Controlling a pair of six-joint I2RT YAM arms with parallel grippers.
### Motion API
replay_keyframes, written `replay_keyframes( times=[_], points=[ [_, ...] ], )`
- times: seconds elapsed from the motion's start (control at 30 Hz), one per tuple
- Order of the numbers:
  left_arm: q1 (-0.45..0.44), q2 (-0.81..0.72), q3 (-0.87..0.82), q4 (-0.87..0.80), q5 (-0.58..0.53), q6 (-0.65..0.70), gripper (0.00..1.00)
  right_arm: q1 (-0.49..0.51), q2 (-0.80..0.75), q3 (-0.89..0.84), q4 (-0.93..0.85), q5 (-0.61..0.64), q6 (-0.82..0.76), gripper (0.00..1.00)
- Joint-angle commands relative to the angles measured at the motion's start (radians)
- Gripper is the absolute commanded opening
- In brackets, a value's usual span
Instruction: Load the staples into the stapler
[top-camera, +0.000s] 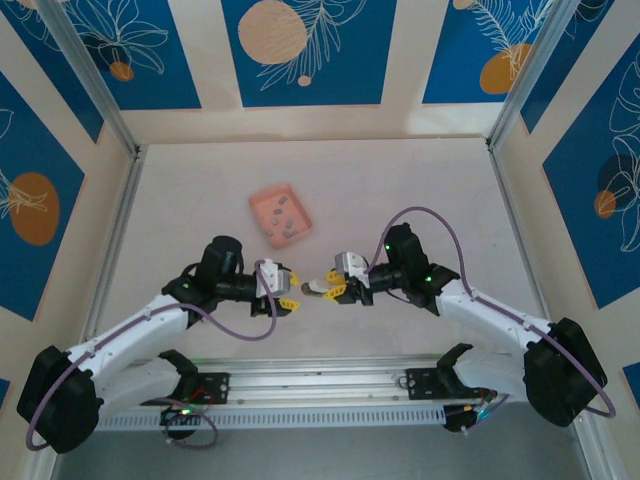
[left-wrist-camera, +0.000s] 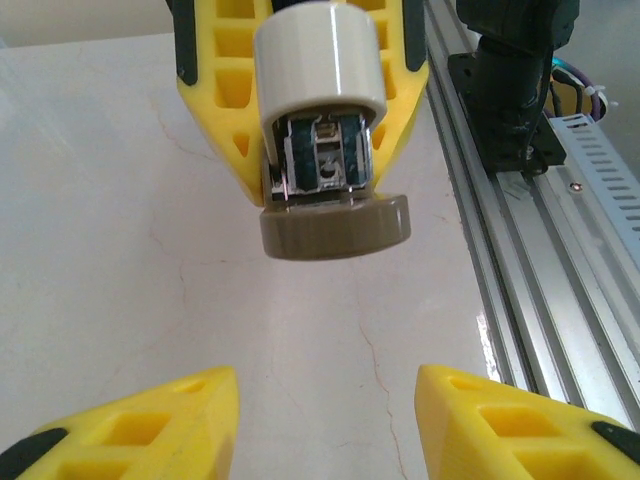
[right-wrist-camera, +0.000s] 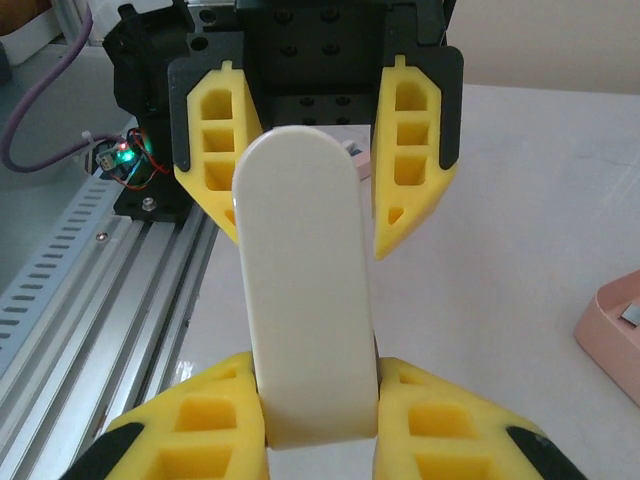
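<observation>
My right gripper is shut on the stapler, a white-topped body with a taupe base, and holds it well above the table near the front rail. The stapler's front end shows its metal channel and faces my left gripper. That gripper stands open a short way in front of it, with bare table between its yellow fingers. In the top view the two grippers meet nose to nose, left and right. The staples, small grey bars, lie in the pink tray behind them.
The aluminium base rail runs along the near edge, close beside both grippers. Metal frame posts line the table's sides. The pink tray's corner sits to the right in the right wrist view.
</observation>
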Motion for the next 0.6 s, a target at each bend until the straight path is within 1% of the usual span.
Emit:
replay_keyframes(
  times=[0.0, 0.13, 0.23, 0.47, 0.57],
  points=[
    [-0.012, 0.000, 0.018, -0.008, 0.008, 0.024, 0.49, -0.004, 0.011, 0.003, 0.017, -0.043, -0.012, 0.15],
    [-0.012, 0.003, 0.015, -0.001, 0.009, 0.020, 0.48, -0.004, 0.021, 0.010, 0.019, -0.055, -0.007, 0.15],
    [-0.013, 0.002, 0.017, 0.009, 0.033, 0.012, 0.49, -0.002, 0.030, 0.013, 0.021, -0.054, -0.003, 0.14],
    [-0.012, 0.014, 0.007, 0.125, 0.107, -0.065, 0.50, 0.009, 0.062, 0.035, 0.002, -0.047, -0.018, 0.14],
    [-0.014, 0.033, 0.012, 0.139, 0.126, -0.077, 0.48, 0.019, 0.077, 0.047, -0.004, -0.037, -0.024, 0.14]
  ],
)
